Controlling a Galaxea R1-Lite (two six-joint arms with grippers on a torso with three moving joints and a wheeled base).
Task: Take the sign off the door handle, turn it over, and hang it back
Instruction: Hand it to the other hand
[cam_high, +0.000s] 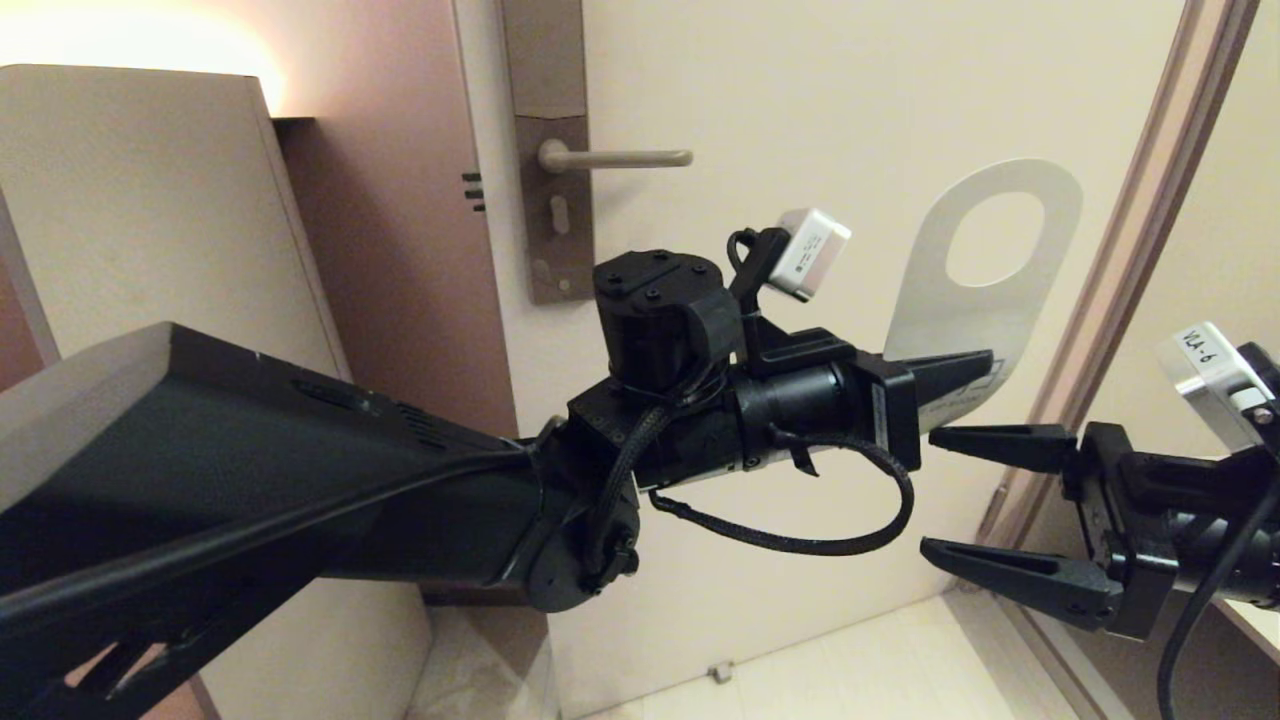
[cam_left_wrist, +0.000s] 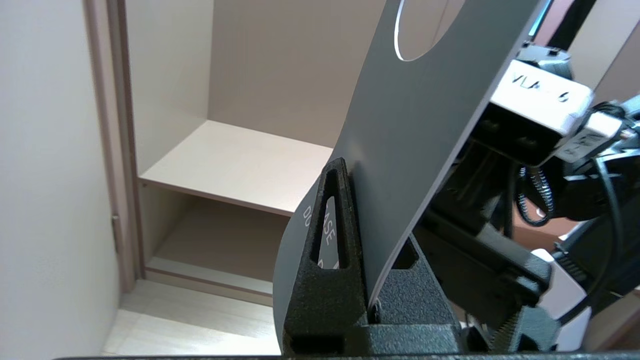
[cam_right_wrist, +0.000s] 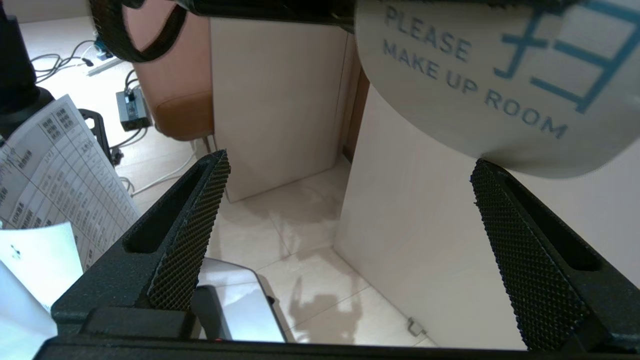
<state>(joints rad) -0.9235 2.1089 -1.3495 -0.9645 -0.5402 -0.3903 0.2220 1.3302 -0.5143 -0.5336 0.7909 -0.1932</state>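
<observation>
The sign (cam_high: 960, 310) is off the door handle (cam_high: 620, 158), held upright in the air to the handle's right with its oval hole on top. My left gripper (cam_high: 955, 385) is shut on the sign's lower end. In the left wrist view the sign (cam_left_wrist: 425, 125) stands between the shut fingers (cam_left_wrist: 332, 235). My right gripper (cam_high: 925, 490) is open just below and right of the sign, not touching it. The right wrist view shows the sign's white face (cam_right_wrist: 500, 90) reading "Please make up room", above one open finger (cam_right_wrist: 525, 260).
The door (cam_high: 800, 120) is straight ahead with the grey-brown handle plate (cam_high: 555, 220). A door frame (cam_high: 1130, 230) runs along the right. A wardrobe shelf (cam_left_wrist: 240, 165) lies behind the sign. A cabinet (cam_high: 130, 200) stands left. Papers (cam_right_wrist: 50, 165) and cables lie on the floor.
</observation>
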